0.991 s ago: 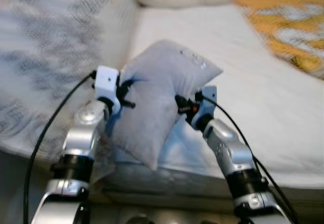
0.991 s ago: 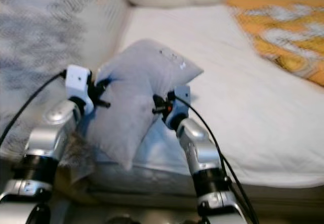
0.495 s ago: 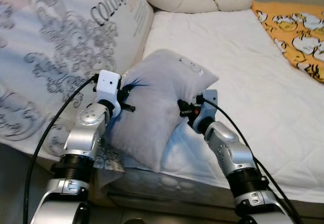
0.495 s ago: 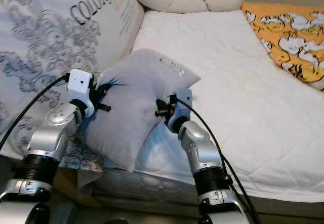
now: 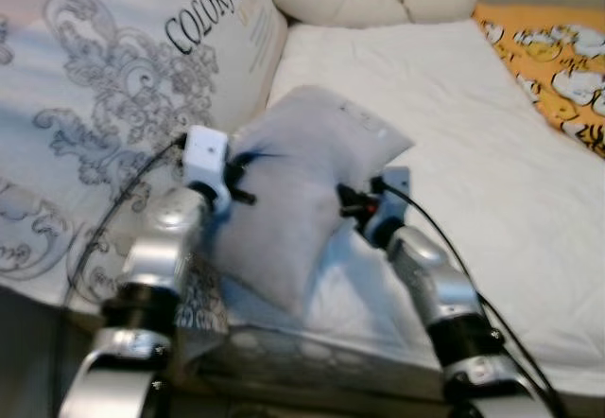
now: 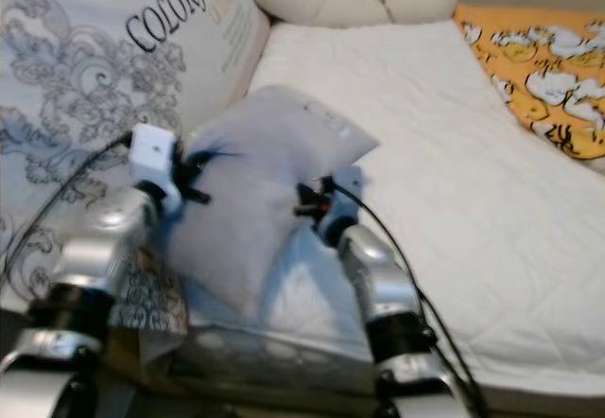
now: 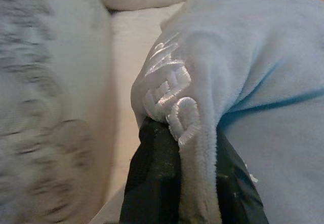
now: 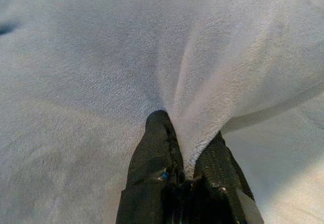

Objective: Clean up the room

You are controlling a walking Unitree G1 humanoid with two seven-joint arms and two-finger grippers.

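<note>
Big white bed [image 5: 492, 153] stretches across the scene, its quilted cover plain and pale. Along the robot's left side a large printed pillow [image 5: 113, 125] leans up, grey swirls and dark lettering on it. On the far right of the bed, an orange blanket [image 5: 558, 59] with white and black figures. At the head end lies a long cream bolster [image 5: 369, 2], bent and lumpy.

Now the thing in play: a pale grey cushion [image 5: 302, 191], held up over the near edge of the bed, tilted, one corner pointing down toward the mattress edge, its left side just beside the printed pillow. A small stitched mark shows near its upper corner.

Both silver arms reach in from below. The left gripper [image 5: 236, 167] bites the cushion's left edge; in the left wrist view its black fingers [image 7: 157, 183] are pinched tight on a fold of the plush cloth with raised white embroidery right at the grip. The right gripper [image 5: 350, 200] has the opposite side; in the right wrist view the fingers [image 8: 157, 153] are clamped on a ridge of the soft fabric, which puckers up between them. The head views are a little blurred.
</note>
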